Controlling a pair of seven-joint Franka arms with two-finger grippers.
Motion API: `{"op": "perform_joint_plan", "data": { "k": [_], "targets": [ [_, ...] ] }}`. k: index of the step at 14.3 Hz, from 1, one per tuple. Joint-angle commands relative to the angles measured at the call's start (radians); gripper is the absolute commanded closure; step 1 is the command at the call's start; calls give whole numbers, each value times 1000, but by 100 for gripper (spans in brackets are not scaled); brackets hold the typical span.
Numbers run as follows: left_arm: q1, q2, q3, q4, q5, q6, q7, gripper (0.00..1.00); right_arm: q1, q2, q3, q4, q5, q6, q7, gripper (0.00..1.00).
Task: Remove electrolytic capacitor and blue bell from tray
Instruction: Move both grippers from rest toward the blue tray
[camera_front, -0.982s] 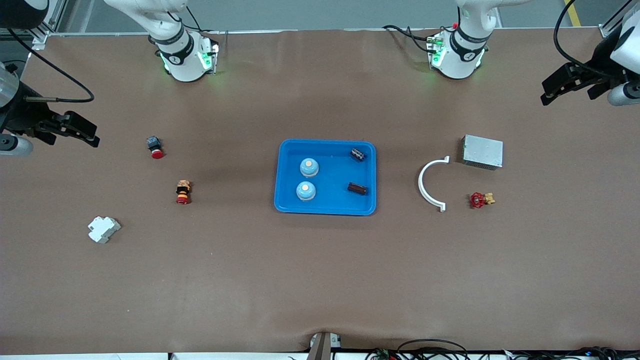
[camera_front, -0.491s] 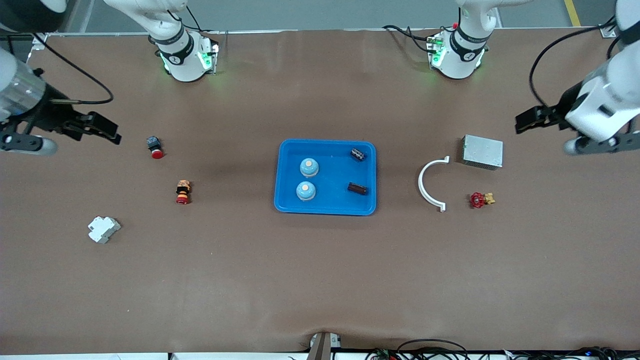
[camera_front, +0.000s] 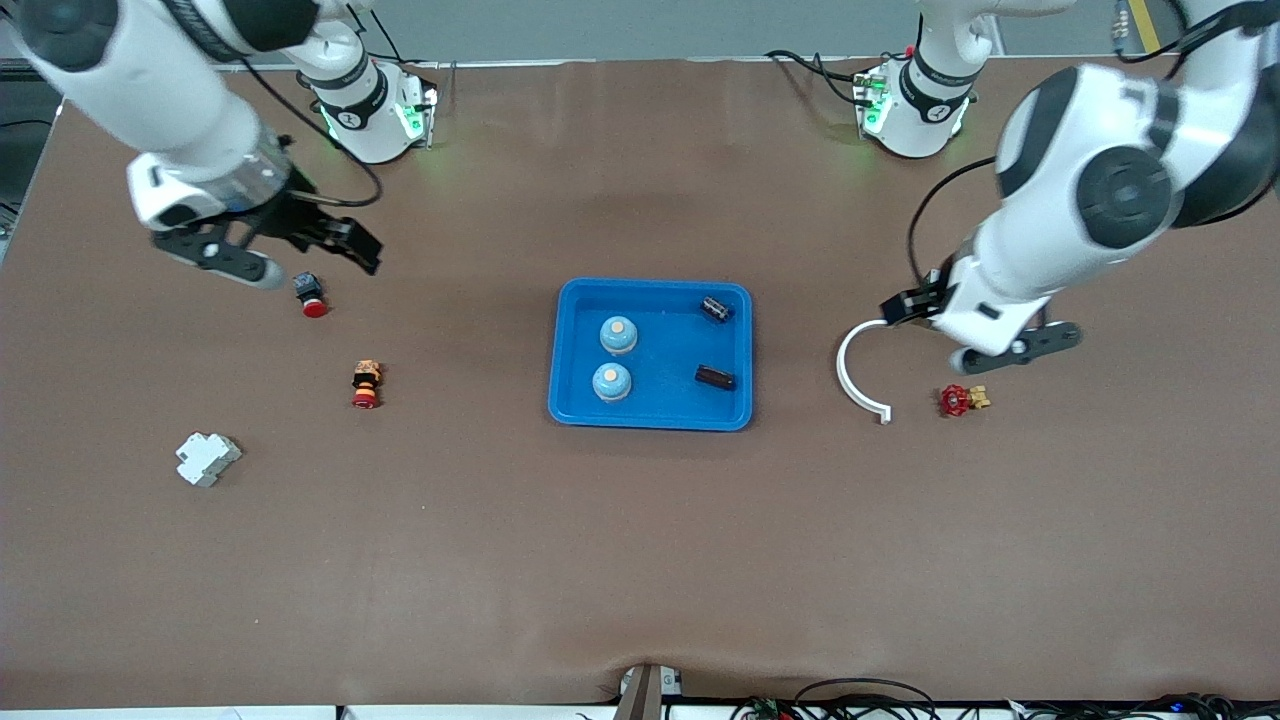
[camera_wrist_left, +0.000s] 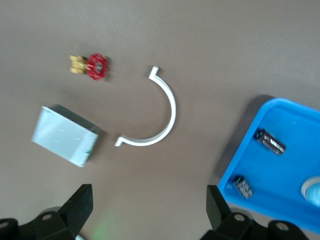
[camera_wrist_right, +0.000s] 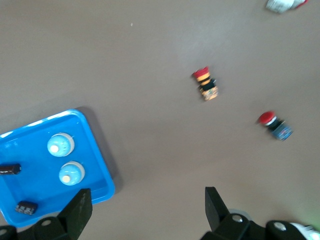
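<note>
A blue tray (camera_front: 665, 350) at the table's middle holds two pale blue bells (camera_front: 618, 335) (camera_front: 611, 381) and two dark capacitors (camera_front: 715, 309) (camera_front: 714, 377). My right gripper (camera_front: 362, 250) hangs open and empty over the table toward the right arm's end, beside a red push button. In the right wrist view the gripper (camera_wrist_right: 147, 202) looks down on the tray (camera_wrist_right: 97, 155), bells (camera_wrist_right: 61, 145) and a capacitor (camera_wrist_right: 26, 206). My left gripper (camera_front: 893, 308) is open and empty over one end of a white curved bracket. The left wrist view shows this gripper (camera_wrist_left: 149, 200), the tray (camera_wrist_left: 280, 170) and a capacitor (camera_wrist_left: 270, 141).
A red-capped push button (camera_front: 311, 293), a second button (camera_front: 366, 385) and a white block (camera_front: 207, 458) lie toward the right arm's end. The white curved bracket (camera_front: 855, 375) and a red valve (camera_front: 960, 399) lie toward the left arm's end. A silver box (camera_wrist_left: 65, 135) shows in the left wrist view.
Both arms have swung in from the table's ends toward the tray, grippers staying open. The left arm now hides the silver box in the front view.
</note>
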Motion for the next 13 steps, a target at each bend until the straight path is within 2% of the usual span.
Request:
{"op": "perform_joint_plan", "data": {
  "k": [1, 5, 9, 13],
  "targets": [
    [7, 29, -21, -81, -31, 111, -152, 0, 78, -25, -10, -85, 18, 80, 144, 0],
    [-69, 135, -45, -82, -32, 249, -477, 0, 254, 9, -11, -177, 18, 238, 386, 0],
    [-145, 226, -45, -82, -31, 401, -716, 0, 391, 179, -13, -183, 7, 449, 606, 0],
    [-244, 299, -38, -78, -8, 505, -922, 0, 417, 316, -13, -163, -34, 591, 671, 0]
  ]
}}
